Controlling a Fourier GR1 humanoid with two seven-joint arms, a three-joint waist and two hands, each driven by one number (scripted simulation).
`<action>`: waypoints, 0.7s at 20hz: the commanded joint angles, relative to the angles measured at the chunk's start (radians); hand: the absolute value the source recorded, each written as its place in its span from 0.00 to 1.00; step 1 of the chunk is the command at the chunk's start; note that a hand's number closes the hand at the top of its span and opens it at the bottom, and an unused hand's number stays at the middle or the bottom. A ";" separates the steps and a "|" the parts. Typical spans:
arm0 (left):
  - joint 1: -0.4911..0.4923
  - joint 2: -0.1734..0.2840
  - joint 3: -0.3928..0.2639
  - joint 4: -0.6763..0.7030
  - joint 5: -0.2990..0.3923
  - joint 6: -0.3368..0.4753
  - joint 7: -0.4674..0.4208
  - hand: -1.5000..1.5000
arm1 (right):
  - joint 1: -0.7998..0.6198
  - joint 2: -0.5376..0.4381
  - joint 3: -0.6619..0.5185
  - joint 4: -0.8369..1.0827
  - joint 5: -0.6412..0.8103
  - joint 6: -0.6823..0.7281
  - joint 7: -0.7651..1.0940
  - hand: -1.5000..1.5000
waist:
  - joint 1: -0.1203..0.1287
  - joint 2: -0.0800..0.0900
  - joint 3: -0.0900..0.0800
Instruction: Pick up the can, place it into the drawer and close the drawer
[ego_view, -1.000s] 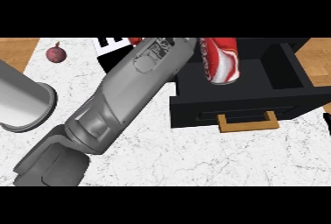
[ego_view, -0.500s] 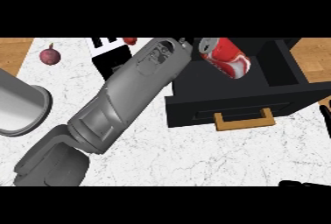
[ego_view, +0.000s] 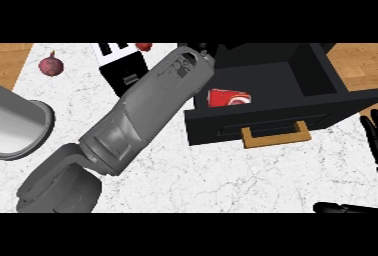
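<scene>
Head view: the red can (ego_view: 228, 98) is lying on its side inside the open black drawer (ego_view: 325, 82), just below and right of the left hand (ego_view: 201, 50), whose fingers are hidden behind the forearm, so their state cannot be told. The right hand (ego_view: 369, 129), fingers straight, is resting right of the drawer's wooden handle (ego_view: 276, 136), the nearer hand for closing

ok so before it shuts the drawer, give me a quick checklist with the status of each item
1. Can inside the drawer: ok.
2. Can below the drawer's rim: cannot tell.
3. Left hand off the can: cannot tell, the hand is hidden behind its forearm.
4. Drawer open, handle unobstructed: ok.
5. Right hand clear of the drawer's front: ok, at the view's right edge.
</scene>
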 joint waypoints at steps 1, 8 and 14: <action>0.014 0.000 -0.021 0.013 0.021 0.015 -0.011 0.00 | -0.012 -0.023 -0.044 0.042 -0.042 0.017 -0.016 0.00 | 0.005 -0.002 0.000; 0.023 0.000 -0.058 0.019 0.052 0.105 -0.006 0.00 | -0.001 -0.012 0.001 -0.043 -0.010 0.006 0.023 0.00 | -0.022 0.000 0.000; 0.039 0.000 -0.058 0.000 0.094 0.126 -0.046 0.00 | -0.027 -0.034 -0.013 -0.032 -0.011 0.010 0.019 0.00 | -0.017 0.002 -0.001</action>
